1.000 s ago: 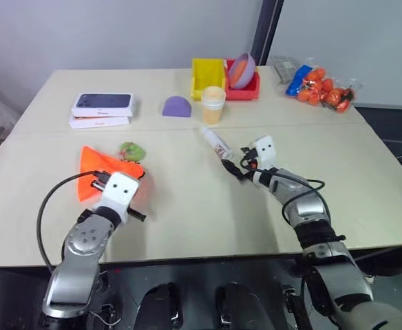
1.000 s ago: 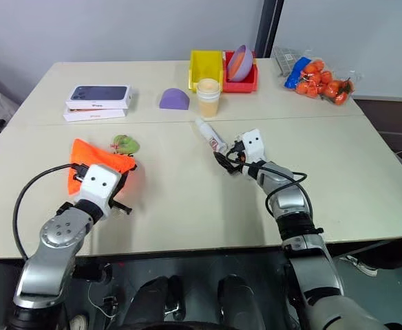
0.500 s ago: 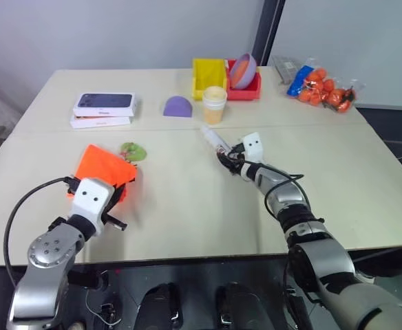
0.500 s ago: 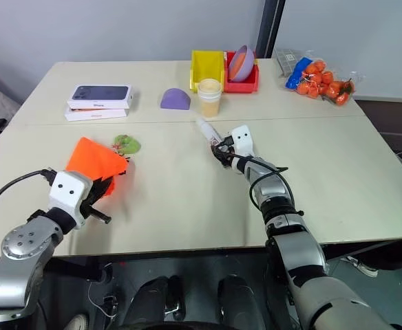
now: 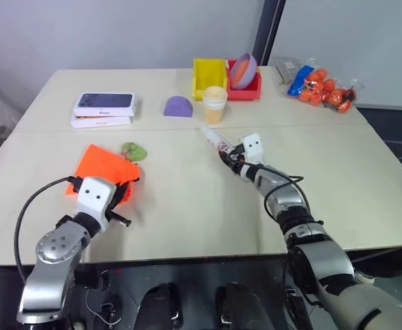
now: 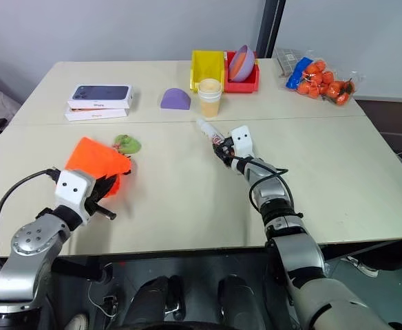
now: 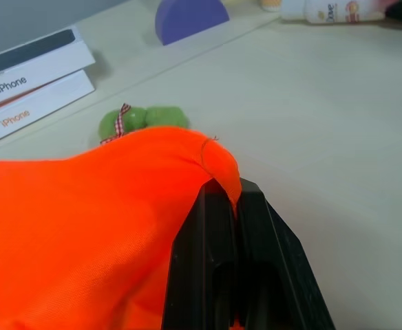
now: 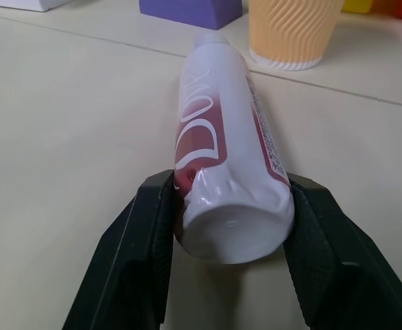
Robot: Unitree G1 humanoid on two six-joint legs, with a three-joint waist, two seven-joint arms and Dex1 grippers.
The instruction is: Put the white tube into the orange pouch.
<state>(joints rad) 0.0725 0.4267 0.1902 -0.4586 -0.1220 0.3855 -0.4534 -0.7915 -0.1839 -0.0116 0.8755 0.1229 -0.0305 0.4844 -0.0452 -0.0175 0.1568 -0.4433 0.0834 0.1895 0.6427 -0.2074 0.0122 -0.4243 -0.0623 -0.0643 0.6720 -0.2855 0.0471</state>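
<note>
On your beige table (image 5: 187, 206) you have one white tube (image 8: 223, 172) and one orange pouch (image 7: 84, 227): your right gripper (image 8: 230, 247) clamps the tube's end lying mid-table, while your left gripper (image 7: 232, 206) pinches the pouch's edge tight.

One tube (image 8: 230, 179), one orange pouch (image 5: 102, 165) with one green charm (image 5: 131, 151). Two phone boxes (image 5: 102, 110), stacked. Two bins — one yellow (image 5: 208, 74), one red (image 5: 249, 89). One cup (image 5: 213, 104), one bowl (image 5: 242, 70), one purple block (image 5: 177, 106), one bag of orange items (image 5: 323, 88).
</note>
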